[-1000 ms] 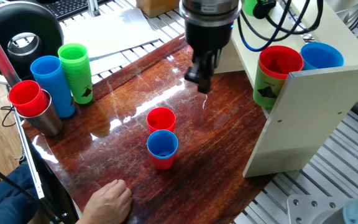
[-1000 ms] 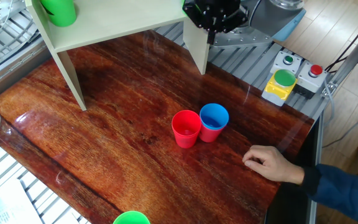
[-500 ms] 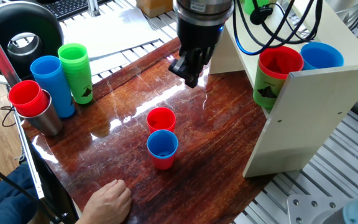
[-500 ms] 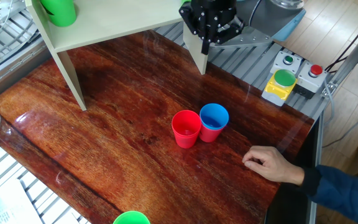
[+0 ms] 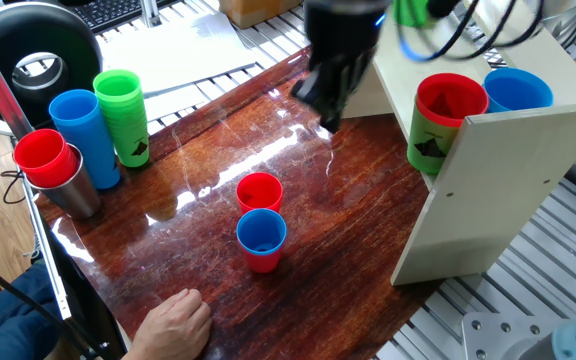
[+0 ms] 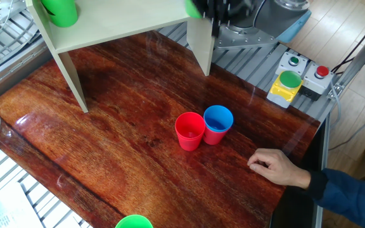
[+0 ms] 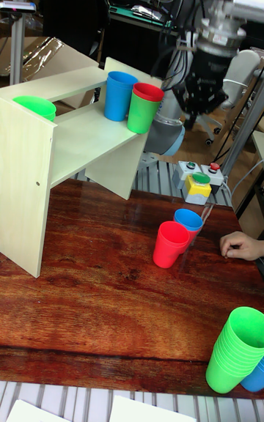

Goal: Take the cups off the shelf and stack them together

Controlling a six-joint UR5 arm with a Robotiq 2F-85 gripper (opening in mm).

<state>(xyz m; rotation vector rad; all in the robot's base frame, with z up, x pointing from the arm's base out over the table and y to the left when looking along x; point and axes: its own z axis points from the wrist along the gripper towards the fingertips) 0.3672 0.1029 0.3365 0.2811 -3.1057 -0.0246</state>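
Judging from how the things lie, the task is seen to be roughly half done. Two cups are already set down on the bench, in the middle of the frame: a red cup and a blue cup. In one fixed view the blue cup seems to be nested in another red one, because a red base is seen under it, and this is confirmed from the other views. The two are just beside each other and are not yet stacked into one column.

On the shelf, at the right of the frame, more cups are left: a red cup nested in the green cup with the black logo, and a blue cup on the shelf next to it. In the tall fixed view a further green cup is seen at the upper left, on the top board.

The hand is blurred in the upper middle of the frame, above the bench and near the shelf. Nothing appears to be carried in it, but whether the fingers are spread or closed cannot be told.

A person's hand is rested on the bench at the lower left.
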